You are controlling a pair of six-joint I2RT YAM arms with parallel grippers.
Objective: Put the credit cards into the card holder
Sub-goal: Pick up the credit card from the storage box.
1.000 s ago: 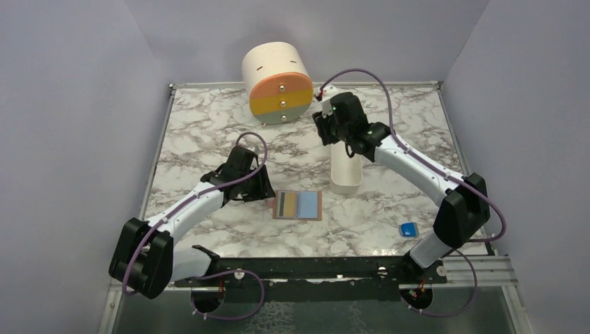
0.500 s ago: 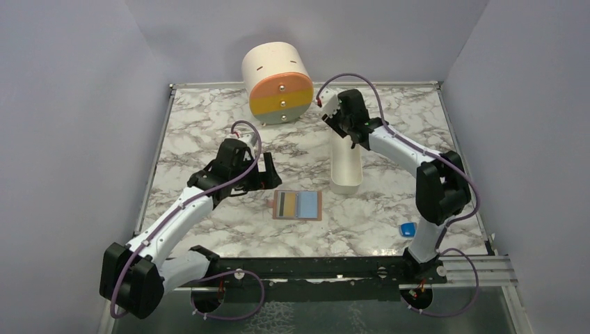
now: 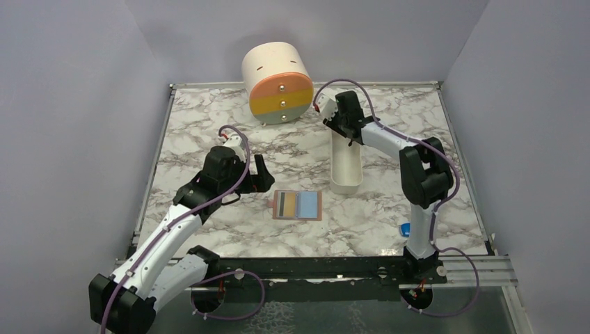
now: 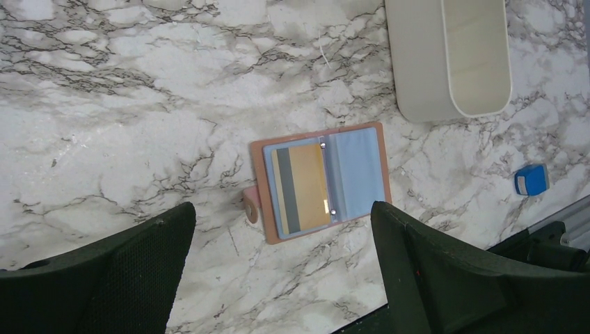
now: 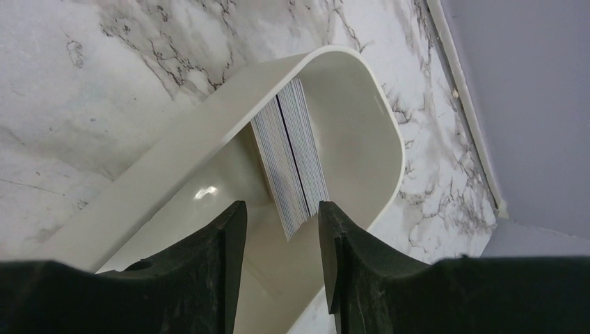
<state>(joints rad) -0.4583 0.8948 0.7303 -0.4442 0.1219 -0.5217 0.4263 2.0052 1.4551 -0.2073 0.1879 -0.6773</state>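
Observation:
The card holder [image 3: 298, 205] lies open on the marble, tan-edged with light-blue inner faces [image 4: 356, 167]. A tan credit card with a dark stripe [image 4: 304, 188] sits in its left pocket. My left gripper [image 4: 282, 271] is open and empty, raised off the holder's far-left side. A stack of credit cards [image 5: 291, 156] stands on edge in the far end of the white tray [image 5: 209, 132]. My right gripper [image 5: 282, 229] hangs over it [image 3: 341, 125], jaws partly apart and open. The stack's near corner reaches between the fingertips, with a gap on the left side.
The long white tray [image 3: 346, 167] runs from the holder's right toward the back. A cream cylinder with orange and yellow drawers [image 3: 277, 82] stands at the back. A small blue block [image 3: 408, 228] lies near the right arm's base, also in the left wrist view [image 4: 531, 179].
My left gripper opened wide and pulled back up and left from the holder's left edge. The right gripper came down and to the right, over the tray's far end.

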